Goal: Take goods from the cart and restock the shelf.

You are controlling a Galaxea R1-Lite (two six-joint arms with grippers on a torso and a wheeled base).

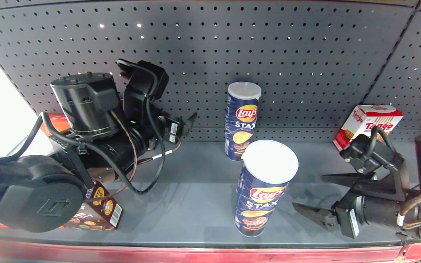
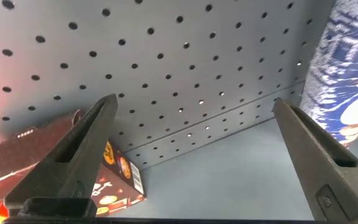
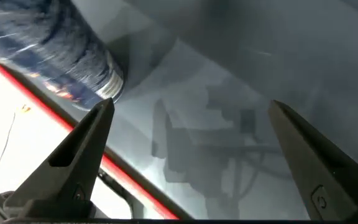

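In the head view two chip cans stand upright on the shelf (image 1: 196,182), the back can (image 1: 241,120) close to the pegboard wall (image 1: 269,54) and the front can (image 1: 261,190) near the red edge; the right gripper (image 1: 309,191) is just beside the front can, its jaws wide apart and holding nothing. In the left wrist view the left gripper (image 2: 194,102) faces the wall with its jaws fully spread and empty; a red-brown box (image 2: 114,180) sits near the shelf's front edge. In the right wrist view the open, empty jaws hang over the shelf; the front can is near one finger (image 3: 79,155).
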